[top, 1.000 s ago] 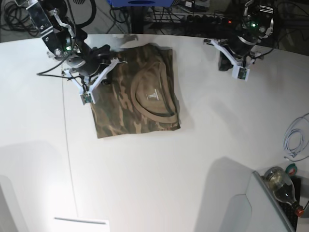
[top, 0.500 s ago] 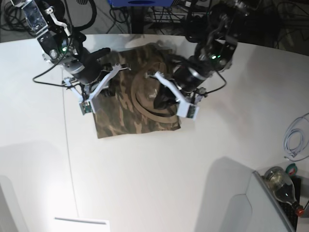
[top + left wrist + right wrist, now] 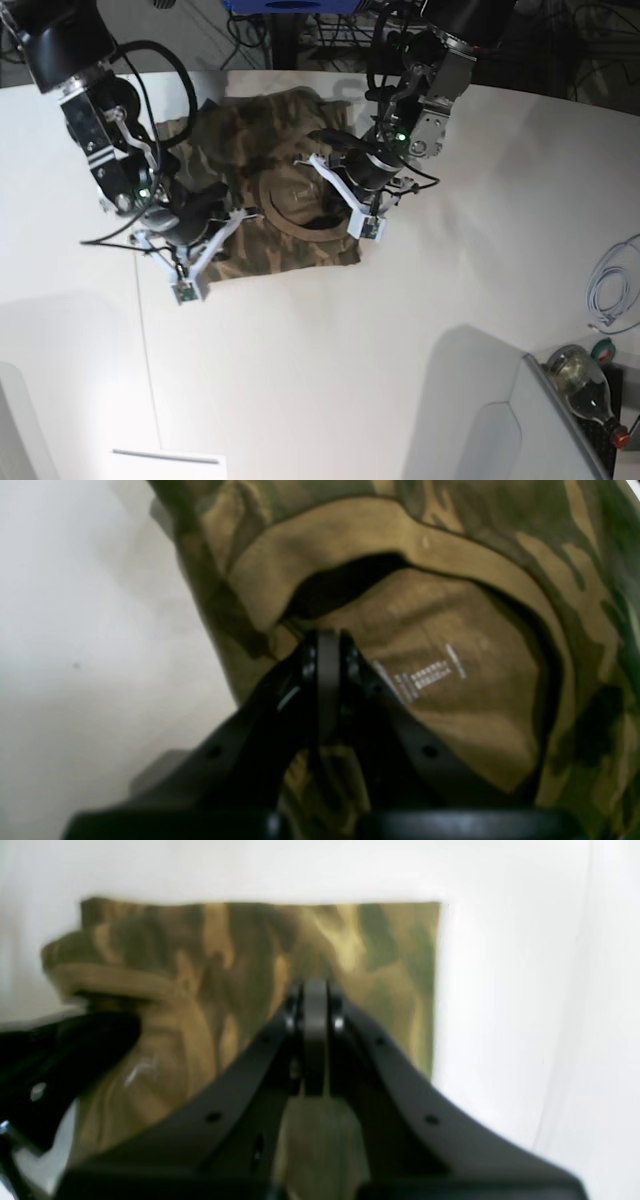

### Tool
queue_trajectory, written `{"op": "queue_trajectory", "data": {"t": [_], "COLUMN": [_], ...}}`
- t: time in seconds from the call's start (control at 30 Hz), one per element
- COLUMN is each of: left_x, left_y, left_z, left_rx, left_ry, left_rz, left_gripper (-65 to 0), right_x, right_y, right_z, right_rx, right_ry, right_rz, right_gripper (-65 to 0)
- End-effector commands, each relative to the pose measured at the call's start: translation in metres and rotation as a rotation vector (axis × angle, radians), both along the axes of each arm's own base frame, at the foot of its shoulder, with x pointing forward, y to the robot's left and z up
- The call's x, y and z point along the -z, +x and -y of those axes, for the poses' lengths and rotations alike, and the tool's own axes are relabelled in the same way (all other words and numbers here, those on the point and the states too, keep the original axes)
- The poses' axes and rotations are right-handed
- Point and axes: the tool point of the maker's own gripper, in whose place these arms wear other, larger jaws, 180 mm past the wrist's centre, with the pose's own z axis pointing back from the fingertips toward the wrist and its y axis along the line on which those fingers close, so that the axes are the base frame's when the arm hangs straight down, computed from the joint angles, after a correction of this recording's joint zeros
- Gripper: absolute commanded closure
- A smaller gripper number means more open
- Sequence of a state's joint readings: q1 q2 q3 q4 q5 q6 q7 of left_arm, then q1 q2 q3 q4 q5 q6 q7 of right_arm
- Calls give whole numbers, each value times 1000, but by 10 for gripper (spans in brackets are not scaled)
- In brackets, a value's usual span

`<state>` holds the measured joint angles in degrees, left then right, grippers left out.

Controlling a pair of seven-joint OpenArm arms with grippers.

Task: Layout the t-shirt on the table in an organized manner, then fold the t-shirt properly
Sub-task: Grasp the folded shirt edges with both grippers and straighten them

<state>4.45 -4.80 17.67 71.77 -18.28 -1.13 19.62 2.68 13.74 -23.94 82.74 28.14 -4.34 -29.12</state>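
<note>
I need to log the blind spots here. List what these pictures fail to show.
- Left wrist view: the label print on the t-shirt is too blurred to read.
- Left wrist view: the left gripper tips hide what cloth they press on.
- Right wrist view: the right gripper covers the fabric beneath it.
- Base view: arms hide the collar area.

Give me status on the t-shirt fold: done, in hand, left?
Done: the t-shirt lies on the table as a compact, partly folded rectangle. In hand: both tools are shut but hold no cloth, the left tool at the collar, the right tool on the opposite side. Left: finish this fold, flatten the bunched cloth.
</note>
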Motion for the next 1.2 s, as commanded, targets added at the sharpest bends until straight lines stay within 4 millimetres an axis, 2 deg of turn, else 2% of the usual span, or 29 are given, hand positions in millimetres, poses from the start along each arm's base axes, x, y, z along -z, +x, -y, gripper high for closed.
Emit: {"op": "queue_trajectory", "data": {"t": [0.0, 0.07, 0.2, 0.3, 0.37, 0.43, 0.47, 0.53, 0.6, 0.7, 0.77, 0.87, 1.0, 1.17], "left_x": [1, 1, 3, 3, 3, 3, 3, 2, 0, 0, 0, 0, 0, 0], "left_y": [1, 1, 0, 0, 0, 0, 0, 0, 2, 2, 2, 2, 2, 1], "left_z": [-1, -3, -5, -5, -6, -6, -5, -4, -3, -2, -2, -2, -2, -2], "left_rx": [-5, -6, -6, -6, -6, -6, -6, -6, -7, -7, -7, -7, -7, -7], "left_ry": [14, 16, 21, 22, 23, 23, 22, 20, 14, 12, 10, 10, 10, 10], "left_rz": [-10, -10, -13, -14, -14, -14, -14, -13, -8, -10, -10, -10, -10, -13], "left_gripper": [0, 0, 0, 0, 0, 0, 0, 0, 0, 0, 0, 0, 0, 0], "right_x": [-8, 7, 35, 52, 43, 19, 5, -22, -35, -37, -33, -21, 6, 47], "right_y": [16, 23, 34, 33, 35, 36, 35, 26, 9, -28, -56, -87, -106, -109], "right_z": [0, 3, 24, 35, 25, 11, 10, 13, 15, 33, 40, 48, 54, 71], "right_rx": [3, 14, 58, 55, 22, -7, -6, 7, 15, 76, 102, 130, 148, 188], "right_ry": [5, -7, -34, -53, -27, 9, 28, 62, 77, 72, 75, 70, 55, 17], "right_rz": [39, 7, 9, -30, -2, 66, 103, 167, 159, 81, 47, -6, -77, -167], "right_gripper": [0, 0, 0, 0, 0, 0, 0, 0, 0, 0, 0, 0, 0, 0]}}
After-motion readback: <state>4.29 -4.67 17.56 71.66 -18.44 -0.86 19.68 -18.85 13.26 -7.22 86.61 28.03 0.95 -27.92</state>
